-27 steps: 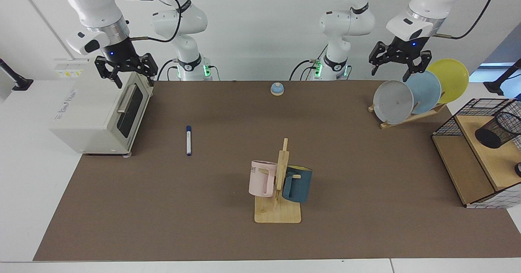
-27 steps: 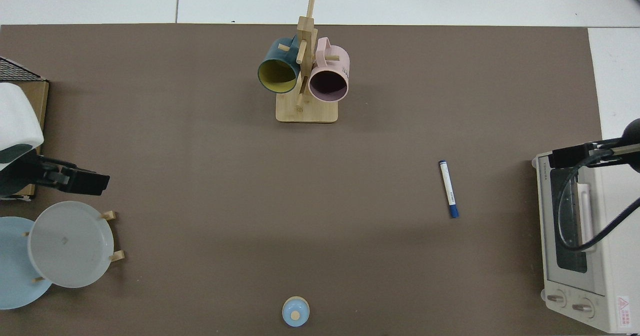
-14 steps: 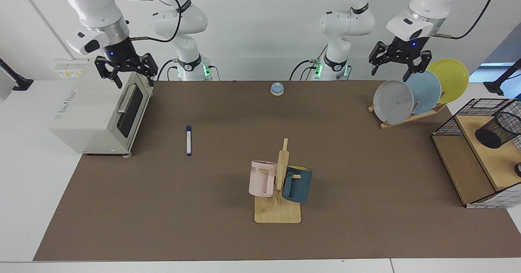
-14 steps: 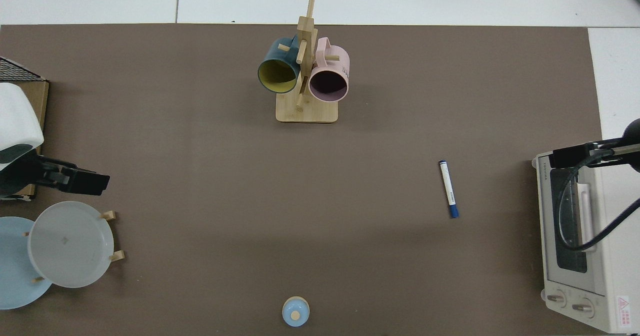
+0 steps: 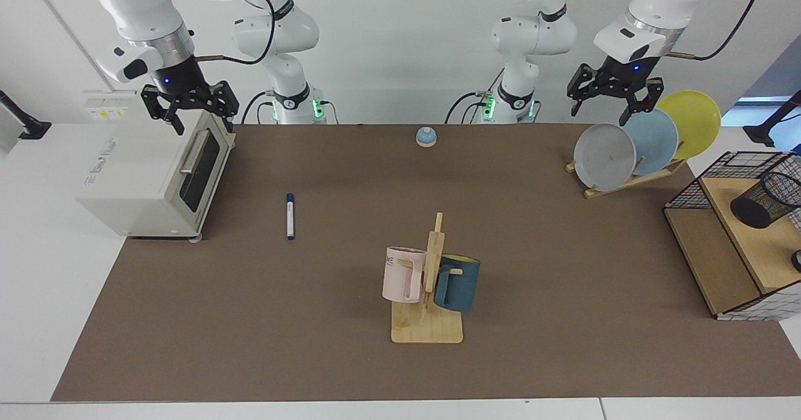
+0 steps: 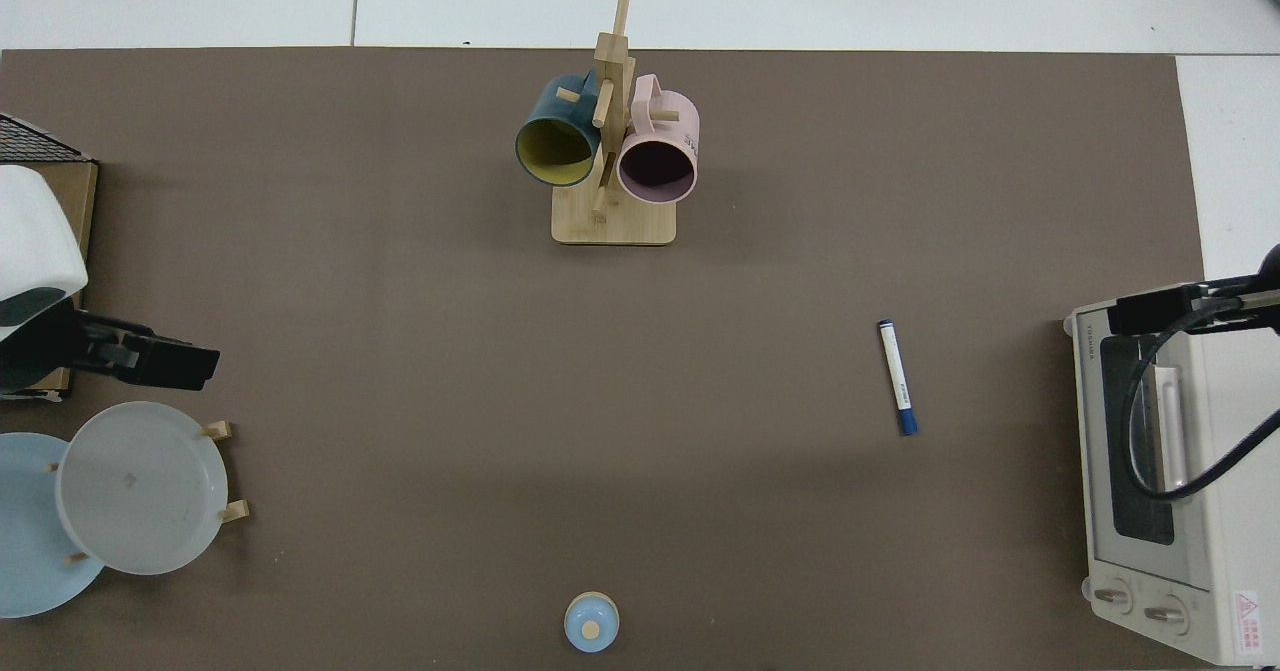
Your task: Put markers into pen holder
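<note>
One claw, the right claw (image 5: pixel 191 108), has moved slightly sideways above the toaster oven (image 5: pixel 150 176).

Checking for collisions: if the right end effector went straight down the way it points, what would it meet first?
Probably the toaster oven: the right end effector, open, hangs above its top front edge near the door handle, though depth is hard to judge.

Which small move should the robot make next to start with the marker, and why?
Probably the right pincer, open above the toaster oven, should descend toward the marker, which lies untouched on the mat beside that oven. The pen holder stands upright on the wire rack at the far side, near the left pincer, which waits open above the plates.
</note>
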Robot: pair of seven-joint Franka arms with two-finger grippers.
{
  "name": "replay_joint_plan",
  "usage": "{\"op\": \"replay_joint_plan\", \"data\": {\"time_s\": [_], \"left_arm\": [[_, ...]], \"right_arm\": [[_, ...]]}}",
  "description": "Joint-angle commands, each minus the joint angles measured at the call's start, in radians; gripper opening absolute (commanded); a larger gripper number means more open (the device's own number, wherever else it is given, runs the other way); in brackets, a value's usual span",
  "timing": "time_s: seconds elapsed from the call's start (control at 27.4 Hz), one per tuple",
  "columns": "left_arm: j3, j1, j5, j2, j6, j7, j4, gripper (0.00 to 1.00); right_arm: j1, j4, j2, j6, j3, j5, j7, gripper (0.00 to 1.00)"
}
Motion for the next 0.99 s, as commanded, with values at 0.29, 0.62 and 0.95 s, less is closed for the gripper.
{"op": "replay_joint_plan", "data": {"time_s": [0.29, 0.62, 0.95], "left_arm": [[-0.009, 0.015, 0.011, -0.014, -0.011, -0.007, -0.004, 1.0], [-0.009, 0.015, 0.011, -0.014, -0.011, -0.007, -0.006, 1.0], [0.012, 0.021, 0.014, -0.014, -0.01, -0.006, -0.006, 1.0]], "right_arm": [[-0.007, -0.014, -0.019, 0.012, 0.009, 0.003, -0.006, 1.0], [0.001, -0.092, -0.004, 0.133, 0.015, 0.007, -0.003, 1.0], [0.022, -0.144, 0.178, 0.409, 0.023, 0.021, 0.004, 1.0]]}}
